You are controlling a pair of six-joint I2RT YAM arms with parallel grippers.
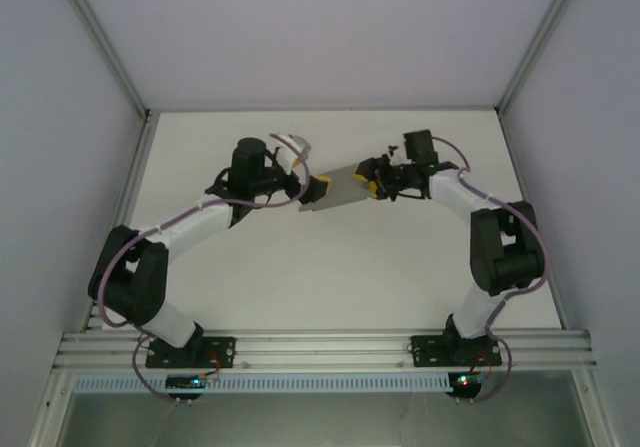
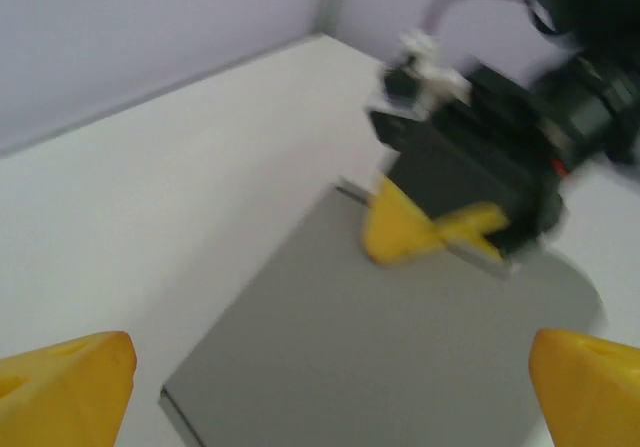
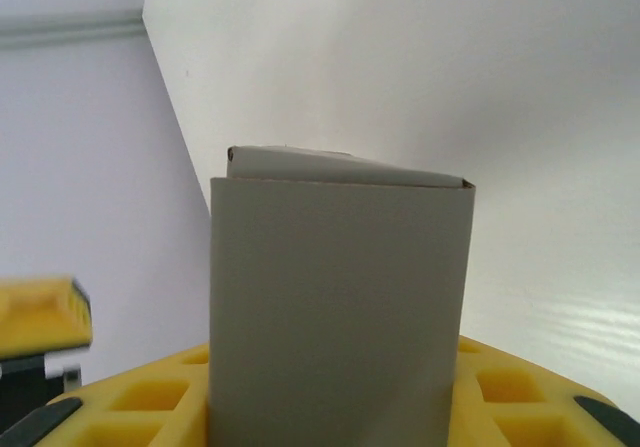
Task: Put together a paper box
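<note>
The paper box (image 1: 344,186) is a small flat grey card box, held tilted above the middle of the table. My right gripper (image 1: 373,186) is shut on its right end. In the right wrist view the paper box (image 3: 340,287) rises from between the yellow fingers (image 3: 520,402), a flap edge showing along its top. My left gripper (image 1: 319,190) is at the box's left end. In the left wrist view its yellow fingertips (image 2: 75,382) stand wide open on either side of the paper box (image 2: 390,357), not touching it. The right gripper (image 2: 432,232) clamps the far edge there.
The white table (image 1: 330,267) is walled by pale panels with metal corner posts (image 1: 100,42). An aluminium rail (image 1: 320,349) carrying both arm bases runs along the near edge. The left gripper's yellow finger (image 3: 40,317) shows at the left of the right wrist view.
</note>
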